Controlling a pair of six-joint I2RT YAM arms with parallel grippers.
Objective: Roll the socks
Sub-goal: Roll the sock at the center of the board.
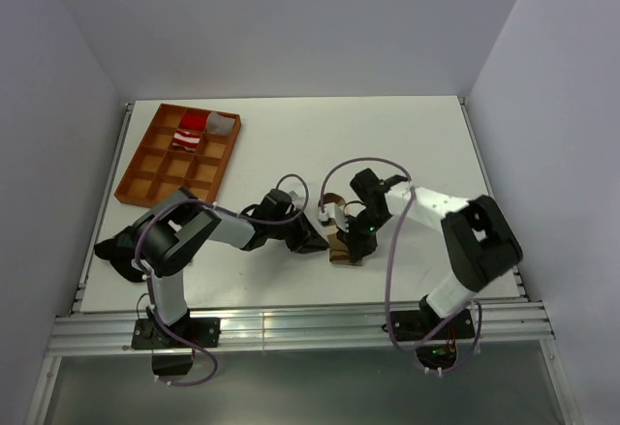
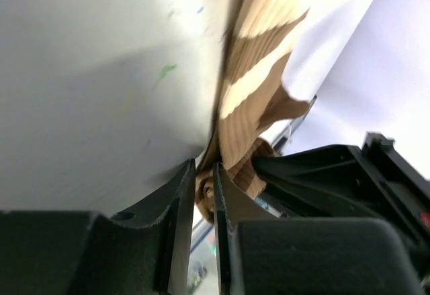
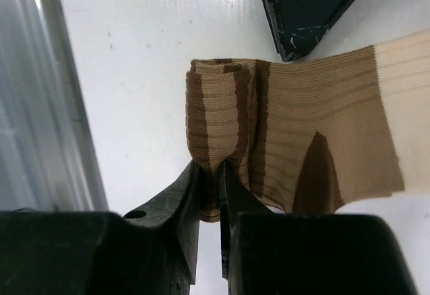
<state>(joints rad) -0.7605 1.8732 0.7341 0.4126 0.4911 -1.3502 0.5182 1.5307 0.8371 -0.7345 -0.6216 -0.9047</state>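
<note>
The dark-brown-and-tan sock (image 1: pixel 340 254) lies partly rolled near the table's front middle, between both grippers. My right gripper (image 1: pixel 353 239) is shut on its rolled end; the right wrist view shows the fold (image 3: pixel 215 123) pinched between the fingers (image 3: pixel 183 194). My left gripper (image 1: pixel 314 241) comes in from the left. Its fingers (image 2: pixel 180 194) are nearly closed on the sock's edge (image 2: pixel 250 100), right beside the right gripper. The red-and-white sock (image 1: pixel 188 138) lies in the orange tray (image 1: pixel 131 189) at the back left.
The tray has several compartments, and a grey piece of fabric (image 1: pixel 224 125) lies beside the red-and-white sock. The table's front rail (image 1: pixel 291 323) runs some way in front of the grippers. The left gripper's fingertip (image 3: pixel 302 13) shows at the top of the right wrist view.
</note>
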